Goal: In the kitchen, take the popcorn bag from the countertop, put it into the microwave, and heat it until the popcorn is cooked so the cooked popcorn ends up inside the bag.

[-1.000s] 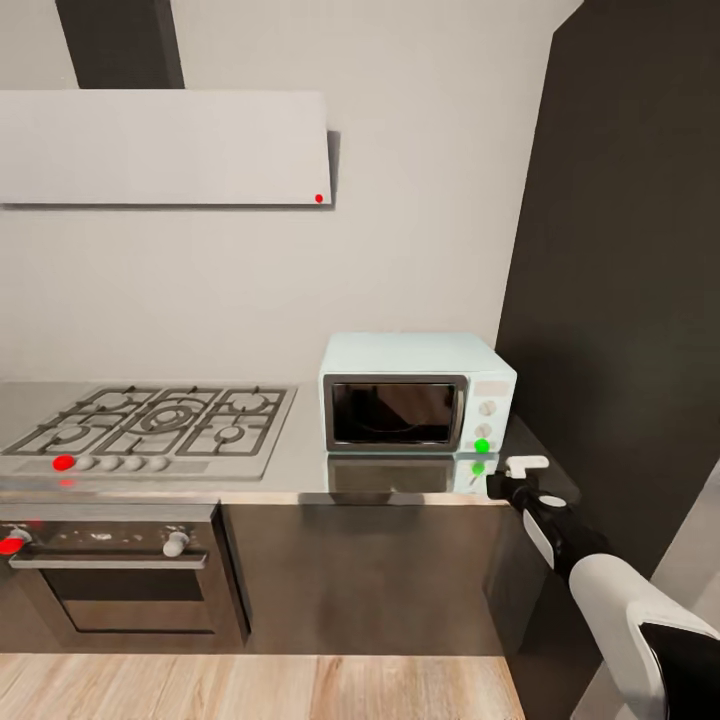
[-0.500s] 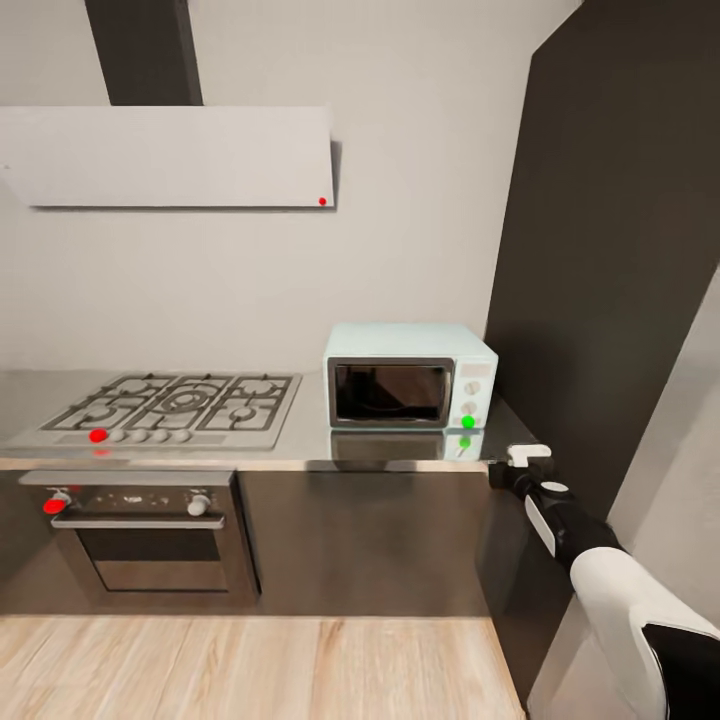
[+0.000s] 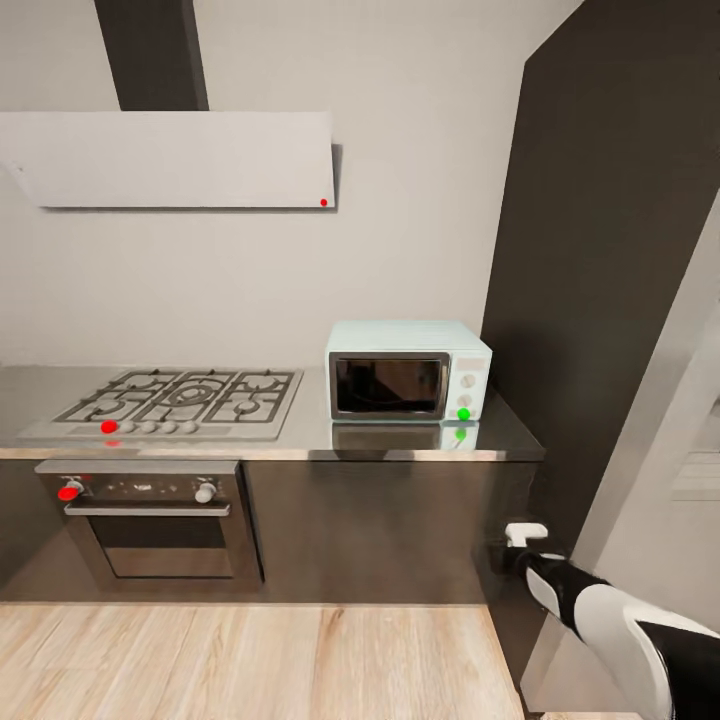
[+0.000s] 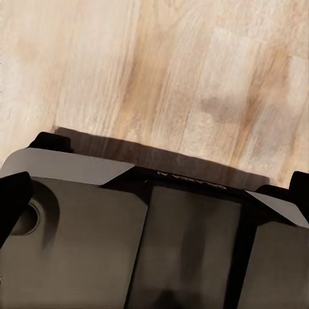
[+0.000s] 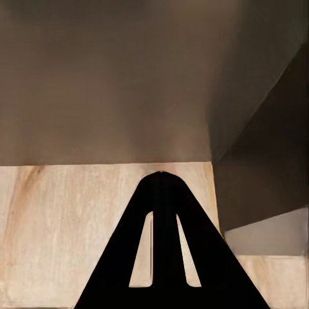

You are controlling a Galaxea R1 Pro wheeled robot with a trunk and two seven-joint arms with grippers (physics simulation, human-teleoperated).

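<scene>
The pale-blue microwave (image 3: 408,370) stands on the grey countertop (image 3: 310,437) with its glass door closed and a green light (image 3: 463,413) lit on its panel. The popcorn bag and the popcorn are out of view. My right gripper (image 3: 522,536) hangs below the counter's right end, in front of the dark cabinet front. In the right wrist view its fingers (image 5: 161,193) are pressed together over the wood floor, shut on nothing. In the left wrist view my left gripper (image 4: 154,193) points down at my own base, its dark fingertips (image 4: 13,199) far apart at the frame's edges.
A gas hob (image 3: 180,395) sits on the counter left of the microwave, with a steel oven (image 3: 150,525) under it and a white hood (image 3: 180,158) above. A tall dark cabinet (image 3: 600,300) rises at the right. Pale wood floor (image 3: 250,660) lies in front.
The head view has pulled back from the counter, showing more floor. My right gripper has dropped from beside the microwave's front corner to below the countertop edge.
</scene>
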